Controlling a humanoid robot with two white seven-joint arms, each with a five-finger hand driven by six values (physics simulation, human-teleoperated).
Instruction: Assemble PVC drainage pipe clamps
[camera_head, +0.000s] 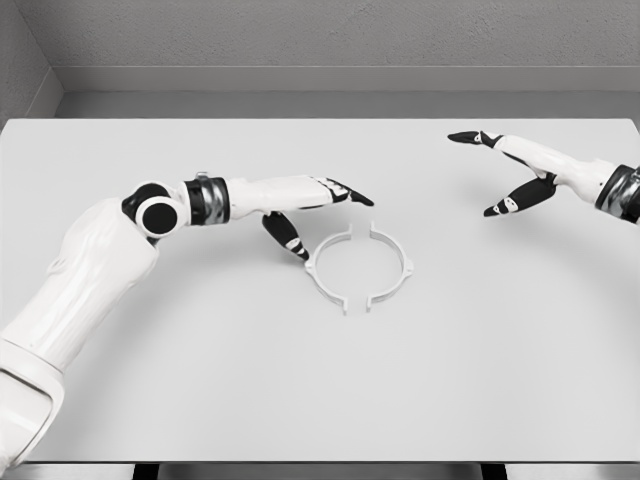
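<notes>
Head view. Two white clamp halves (358, 268) flat on the white bench (200, 390), near its middle, facing each other as a ring with small gaps at the flanged ends. Left hand (315, 205) just up-left of the ring, fingers extended, thumb pointing down toward the left half's rim; contact uncertain; nothing grasped. Right hand (510, 170) well apart at upper right, above the bench, fingers spread, released, holding nothing.

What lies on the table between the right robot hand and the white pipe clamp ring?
Nothing: in the head view, only bare table separates the right robot hand from the clamp ring.
</notes>
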